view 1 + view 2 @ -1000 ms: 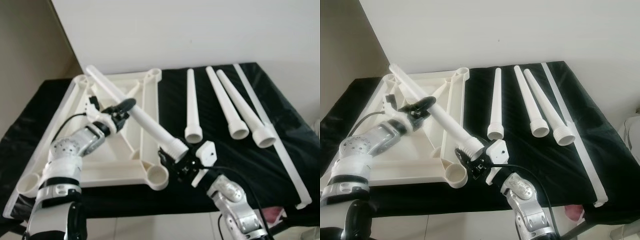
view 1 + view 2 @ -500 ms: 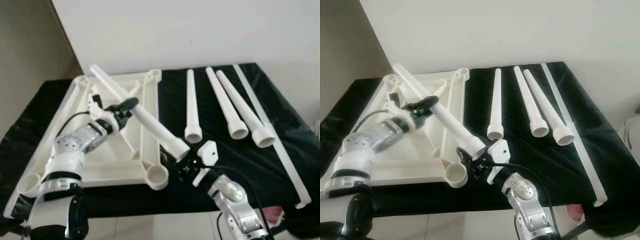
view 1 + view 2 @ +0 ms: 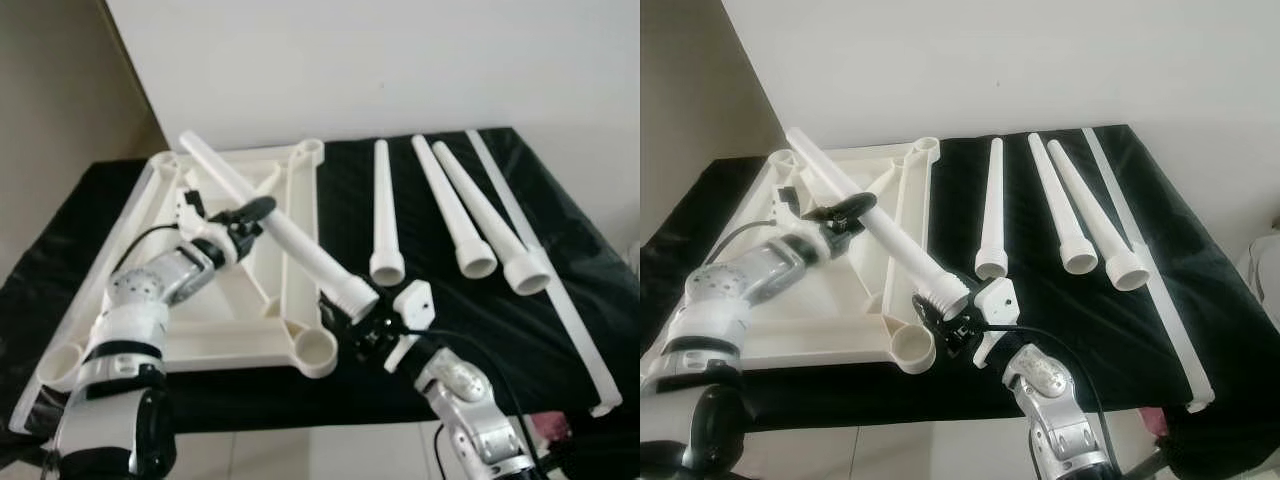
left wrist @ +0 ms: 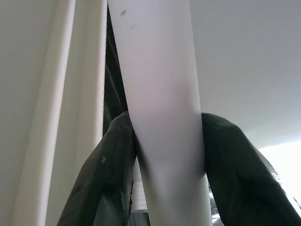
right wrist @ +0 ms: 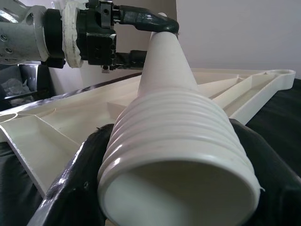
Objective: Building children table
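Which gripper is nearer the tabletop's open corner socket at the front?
Right. The right gripper clamps the leg's threaded end beside the socket; the left gripper holds the leg farther back.

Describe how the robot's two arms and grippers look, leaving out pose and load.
Both arms are silver metal with rounded, perforated joint housings and black cables running alongside. The left gripper has long glossy black fingers on a white wrist mount. The right gripper has the same black fingers, with a white angular camera housing at its wrist.

no text, label, brand, number or sign can be read on anything here; the white plastic parts and the black cloth are plain.
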### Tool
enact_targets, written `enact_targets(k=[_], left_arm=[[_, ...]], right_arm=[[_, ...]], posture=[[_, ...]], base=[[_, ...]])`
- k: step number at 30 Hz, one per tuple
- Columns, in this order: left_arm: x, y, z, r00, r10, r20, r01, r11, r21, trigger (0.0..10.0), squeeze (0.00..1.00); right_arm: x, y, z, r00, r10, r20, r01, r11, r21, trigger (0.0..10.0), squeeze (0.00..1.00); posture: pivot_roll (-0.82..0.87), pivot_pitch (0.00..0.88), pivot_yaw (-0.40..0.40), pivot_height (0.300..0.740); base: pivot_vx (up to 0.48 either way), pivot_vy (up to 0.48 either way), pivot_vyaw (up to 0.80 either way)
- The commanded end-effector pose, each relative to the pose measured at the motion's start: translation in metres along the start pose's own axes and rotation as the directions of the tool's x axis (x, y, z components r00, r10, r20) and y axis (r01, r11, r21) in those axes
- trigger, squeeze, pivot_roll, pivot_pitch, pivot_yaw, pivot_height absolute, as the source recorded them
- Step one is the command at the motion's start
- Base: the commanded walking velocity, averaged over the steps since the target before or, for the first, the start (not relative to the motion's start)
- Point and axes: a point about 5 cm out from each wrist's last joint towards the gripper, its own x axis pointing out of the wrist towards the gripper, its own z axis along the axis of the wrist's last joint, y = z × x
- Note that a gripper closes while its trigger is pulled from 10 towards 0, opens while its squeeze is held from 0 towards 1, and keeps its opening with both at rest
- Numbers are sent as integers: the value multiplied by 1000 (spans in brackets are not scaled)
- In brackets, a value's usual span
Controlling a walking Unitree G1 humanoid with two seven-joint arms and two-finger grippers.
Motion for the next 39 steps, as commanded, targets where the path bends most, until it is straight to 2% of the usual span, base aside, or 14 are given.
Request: enact_targets(k=[1, 8, 9, 10, 11, 12, 14, 15, 29, 32, 37, 39], left_arm=[[-11, -21, 15, 899, -436, 33, 434, 899, 60, 10000, 1000], [-14, -23, 10, 887, -461, -11, 460, 883, 86, 10000, 1000], [-15, -24, 8, 884, -468, -25, 468, 878, 101, 10000, 1000], [-14, -23, 2, 891, -449, -65, 453, 874, 175, 10000, 1000], [-14, -23, 2, 891, -449, -65, 453, 874, 175, 10000, 1000], [-13, -21, 0, 898, -435, -68, 439, 877, 196, 10000, 0], [-11, -19, 1, 903, -427, -39, 426, 886, 181, 10000, 0], [-11, -17, 1, 906, -423, -26, 421, 891, 170, 10000, 1000], [-13, -18, -2, 889, -458, 9, 453, 883, 123, 10000, 1000], [-11, -20, 4, 886, -456, 81, 456, 890, 14, 10000, 1000], [-11, -24, 9, 874, -470, 125, 476, 879, -29, 10000, 1000], [-10, -28, 13, 866, -474, 156, 489, 869, -74, 10000, 1000]], right_arm=[[4, 6, 4, 998, 57, 27, -57, 998, -1, 10000, 0], [3, 6, 4, 998, 55, 27, -55, 999, -2, 10000, 0], [3, 6, 4, 998, 54, 26, -54, 999, -2, 10000, 0], [2, 5, 4, 998, 51, 25, -51, 999, -3, 10000, 0], [2, 5, 4, 998, 51, 25, -51, 999, -3, 10000, 0], [2, 5, 4, 998, 49, 26, -49, 999, -1, 10000, 0], [2, 4, 4, 999, 47, 26, -47, 999, -1, 10000, 0], [3, 4, 4, 999, 47, 26, -47, 999, -1, 10000, 0], [3, 3, 5, 999, 40, 33, -40, 999, -6, 10000, 0], [4, 4, 6, 998, 47, 39, -47, 999, -9, 10000, 0], [4, 4, 6, 998, 48, 41, -48, 999, -9, 10000, 0], [4, 4, 6, 998, 48, 41, -47, 999, -10, 10000, 0]], posture=[[-110, 0, 118, 740], [-112, 1, 117, 740], [-111, 3, 117, 740], [-111, 2, 117, 740], [-111, 2, 117, 740], [-110, 3, 116, 740], [-111, 1, 118, 740], [-111, 1, 118, 740], [-112, 0, 122, 740], [-112, 1, 124, 740], [-112, 3, 124, 740], [-112, 2, 127, 740]], base=[[0, 0, 0], [0, 0, 0], [0, 0, 0], [0, 0, 0], [0, 0, 0], [0, 0, 0], [0, 0, 0], [0, 0, 0], [0, 0, 0], [0, 0, 0], [0, 0, 0], [0, 0, 0]])
